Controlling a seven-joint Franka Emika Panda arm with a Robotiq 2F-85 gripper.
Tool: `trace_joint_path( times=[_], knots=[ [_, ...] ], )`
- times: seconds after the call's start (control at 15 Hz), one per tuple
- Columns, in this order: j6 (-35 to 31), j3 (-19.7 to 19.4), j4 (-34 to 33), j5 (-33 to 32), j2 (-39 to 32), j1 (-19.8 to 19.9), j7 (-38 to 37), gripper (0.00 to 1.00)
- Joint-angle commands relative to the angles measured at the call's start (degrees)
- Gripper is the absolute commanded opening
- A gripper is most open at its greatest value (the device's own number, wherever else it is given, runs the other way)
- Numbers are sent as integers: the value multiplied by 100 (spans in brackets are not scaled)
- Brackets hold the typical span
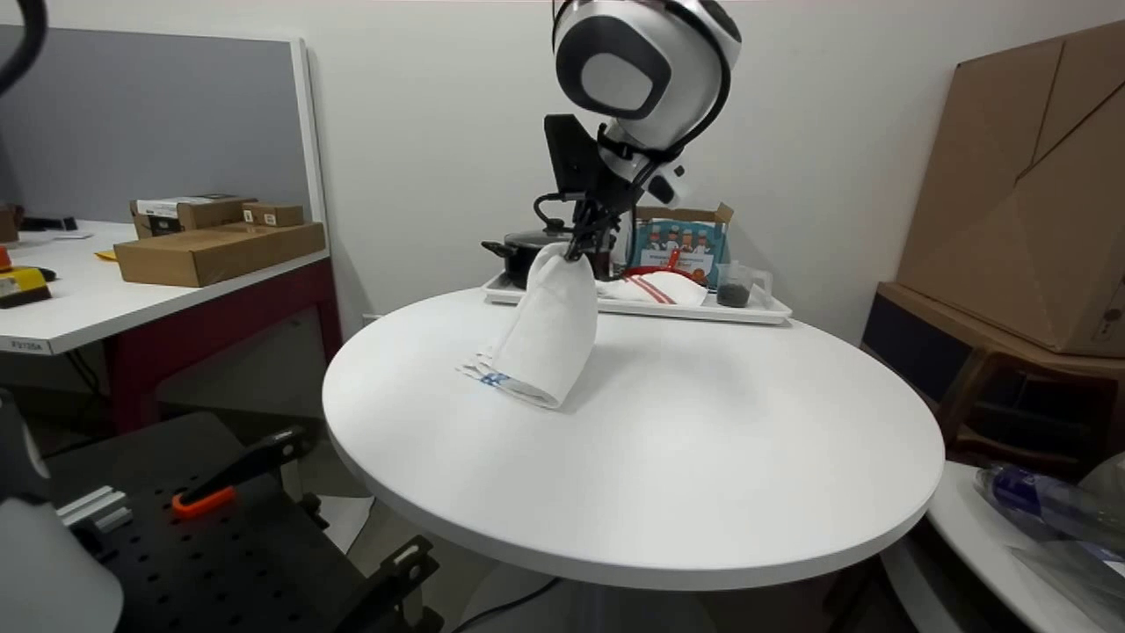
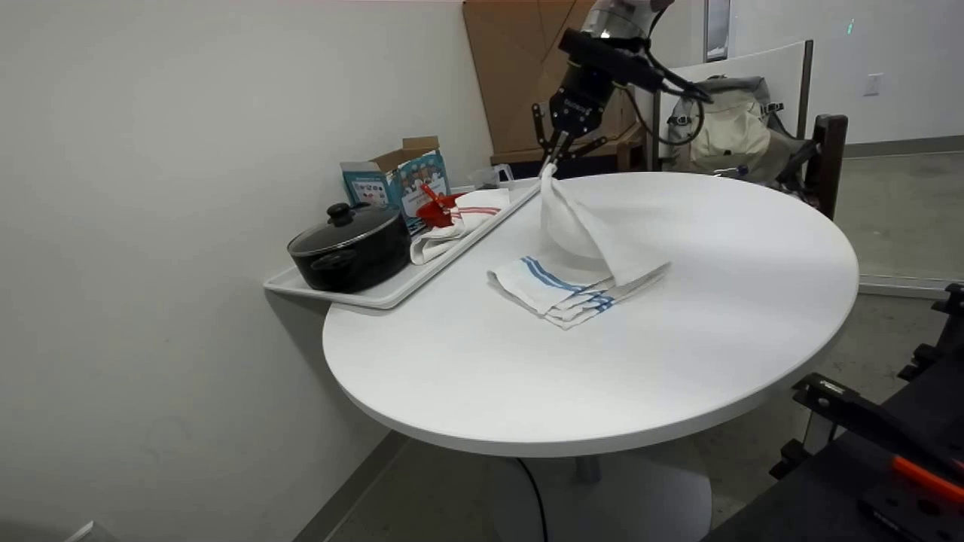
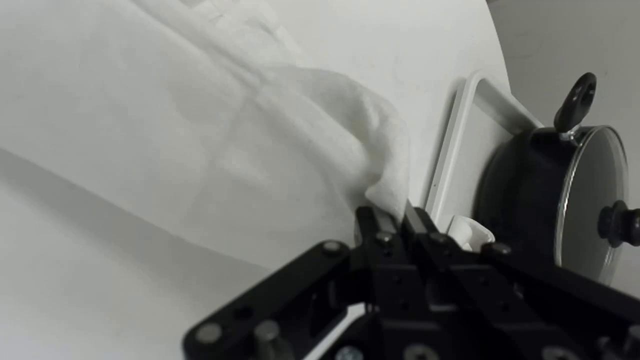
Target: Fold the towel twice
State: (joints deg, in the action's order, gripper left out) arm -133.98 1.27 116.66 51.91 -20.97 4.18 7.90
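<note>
The white towel with blue stripes lies partly on the round white table. It shows in both exterior views (image 1: 555,325) (image 2: 570,229) and in the wrist view (image 3: 225,150). My gripper (image 1: 576,252) is shut on one end of the towel and holds that end above the table near the tray; it also shows in an exterior view (image 2: 555,154) and the wrist view (image 3: 395,216). The towel rises as a slanted fold to the fingertips. Its striped end rests on the table in several stacked layers. The cloth between the fingers is mostly hidden by them.
A white tray (image 2: 392,297) stands at the table's edge by the wall. It holds a black lidded pot (image 2: 350,252), a red-striped cloth (image 2: 482,205), a red item (image 2: 437,211), a blue box (image 2: 425,181) and a clear cup (image 1: 736,286). The table (image 1: 703,475) extends around the towel.
</note>
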Motion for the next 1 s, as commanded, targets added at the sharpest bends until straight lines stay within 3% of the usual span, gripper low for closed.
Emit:
trace_joint_path(
  times=[0.0, 0.47, 0.53, 0.67, 0.93],
  knots=[
    [-606, 205, -384, 230, -402, -361, -482, 6],
    [-1889, 519, -671, 38, -1109, -1045, -1268, 8],
    [-2027, 538, -653, 42, -1171, -1091, -1333, 30],
    [-2248, 567, -590, 67, -1244, -1122, -1420, 33],
    [-2651, 675, -326, 305, -1189, -889, -1294, 61]
  ],
)
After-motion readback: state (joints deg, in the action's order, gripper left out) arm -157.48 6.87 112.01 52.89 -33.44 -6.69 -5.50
